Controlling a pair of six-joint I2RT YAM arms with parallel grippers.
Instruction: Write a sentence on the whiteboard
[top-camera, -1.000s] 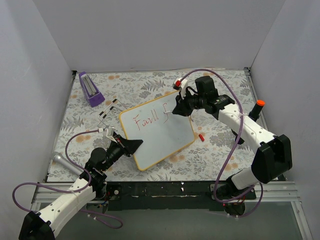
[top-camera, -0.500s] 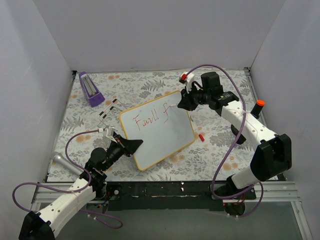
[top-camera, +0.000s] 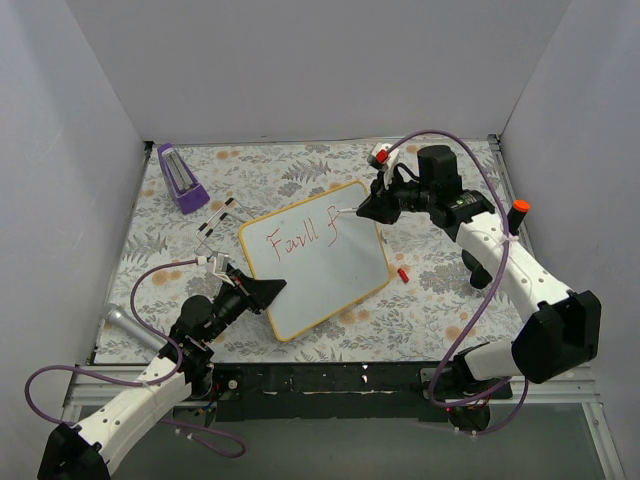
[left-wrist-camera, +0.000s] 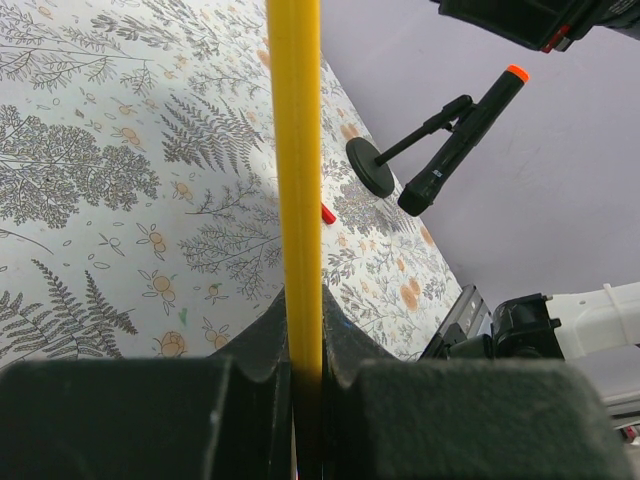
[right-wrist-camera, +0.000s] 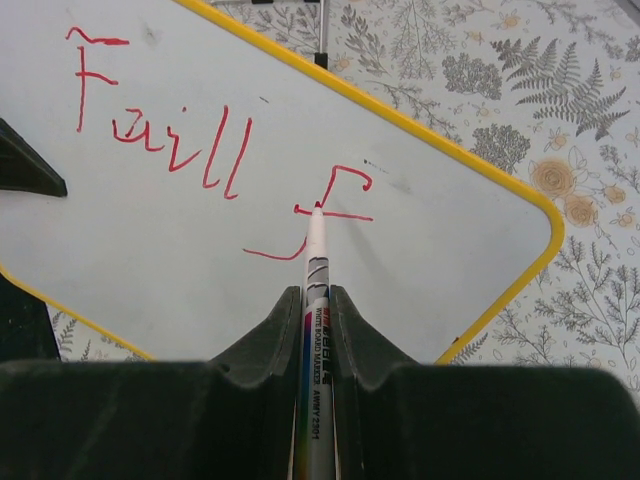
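The marker (right-wrist-camera: 316, 240) is pinched between the fingers of the right claw (right-wrist-camera: 318, 300), and its red tip is set on the whiteboard (top-camera: 325, 280), at the crossbar of the last letter. From that claw the unwritten surface lies onward along the line of writing, toward the board's far right corner, and below the first line. The marker's long axis is lined up with the claw and points out from it to the board. The right arm is the nearer one to the writing spot.

The left claw (top-camera: 268, 290) is pressed together on the board's yellow frame (left-wrist-camera: 297, 180) at the near left edge. It is judged that the board is being held steady there.

The board is held up above the patterned bench (top-camera: 440, 290), near the middle and turned askew. Its long axis runs from the near left to the far right in the top view.

The sentence (top-camera: 300, 238) is seen in red: a word that reads roughly "Faull", then a single "f". The letters are thin and slanted. Most of the white surface is bare, so the writing is judged to be at an early stage.
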